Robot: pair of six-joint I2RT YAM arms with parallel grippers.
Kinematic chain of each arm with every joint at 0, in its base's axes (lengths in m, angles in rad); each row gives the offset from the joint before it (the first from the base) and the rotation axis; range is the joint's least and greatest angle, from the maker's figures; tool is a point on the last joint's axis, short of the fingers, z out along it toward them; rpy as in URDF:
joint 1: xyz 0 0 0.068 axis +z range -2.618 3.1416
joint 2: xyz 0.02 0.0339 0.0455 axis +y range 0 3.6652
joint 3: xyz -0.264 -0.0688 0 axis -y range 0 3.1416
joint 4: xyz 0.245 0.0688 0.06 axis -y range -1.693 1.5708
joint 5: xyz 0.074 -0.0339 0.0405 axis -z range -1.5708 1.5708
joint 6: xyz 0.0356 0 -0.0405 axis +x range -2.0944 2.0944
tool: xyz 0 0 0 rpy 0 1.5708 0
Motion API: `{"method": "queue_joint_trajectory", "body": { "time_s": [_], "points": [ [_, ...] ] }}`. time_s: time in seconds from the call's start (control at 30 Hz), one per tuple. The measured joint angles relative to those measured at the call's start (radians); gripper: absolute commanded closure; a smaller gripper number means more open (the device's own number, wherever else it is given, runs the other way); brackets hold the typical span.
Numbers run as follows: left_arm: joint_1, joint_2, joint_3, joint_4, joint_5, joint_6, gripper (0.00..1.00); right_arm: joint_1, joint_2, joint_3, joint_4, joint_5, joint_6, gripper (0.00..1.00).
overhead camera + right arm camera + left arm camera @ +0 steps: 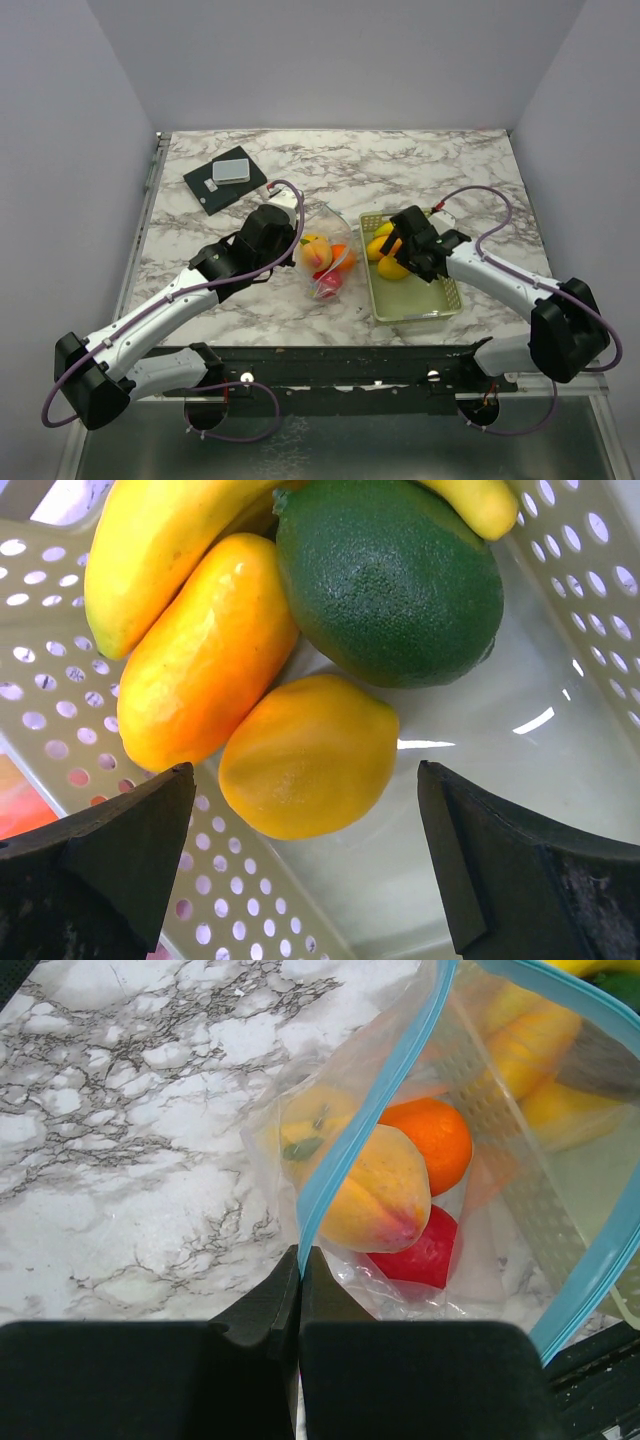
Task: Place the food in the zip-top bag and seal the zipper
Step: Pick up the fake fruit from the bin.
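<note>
The clear zip-top bag point(326, 262) lies on the marble between the arms, its mouth held up. My left gripper point(300, 1256) is shut on the light blue zipper point(362, 1128) at the bag's near corner. Inside the bag lie a yellow peach-like fruit point(380, 1195), an orange ball point(437, 1140) and a red apple point(427, 1256). My right gripper point(305, 772) hangs open over the pale green basket point(565, 575), its fingers either side of a yellow lemon point(305, 742) without touching it. A green lime point(390, 580), an orange-yellow piece point(205, 660) and a banana point(160, 550) lie beside it.
The basket point(428, 306) stands right of the bag, close against it. A black pad point(212, 190) with a small grey box point(232, 170) on it lies at the back left. Grey walls close the table on three sides.
</note>
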Motion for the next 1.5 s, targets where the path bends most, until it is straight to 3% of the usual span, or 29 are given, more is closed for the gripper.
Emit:
{"method": "queue_joint_trajectory", "body": {
  "time_s": [0.2, 0.37, 0.73, 0.93, 1.13, 1.5],
  "points": [
    [0.000, -0.001, -0.001, 0.000, -0.004, 0.000, 1.00, -0.013, 0.028, 0.000, 0.032, -0.011, 0.028, 0.08],
    [0.000, -0.003, -0.001, 0.001, -0.005, 0.000, 1.00, -0.016, 0.047, -0.010, 0.055, -0.023, 0.042, 0.19],
    [0.000, -0.004, -0.001, 0.001, -0.007, 0.000, 1.00, -0.021, 0.043, -0.049, 0.099, -0.035, 0.048, 0.59],
    [0.000, -0.005, -0.001, 0.001, -0.009, 0.000, 1.00, -0.023, 0.003, -0.066, 0.102, -0.036, 0.039, 0.75],
    [0.000, -0.005, -0.001, 0.001, -0.011, 0.000, 1.00, -0.023, -0.082, -0.066, 0.092, -0.037, 0.013, 0.82],
    [0.000, -0.005, -0.001, 0.001, -0.011, 0.000, 1.00, -0.023, -0.237, 0.005, 0.043, -0.066, -0.103, 0.84]
  ]
}}
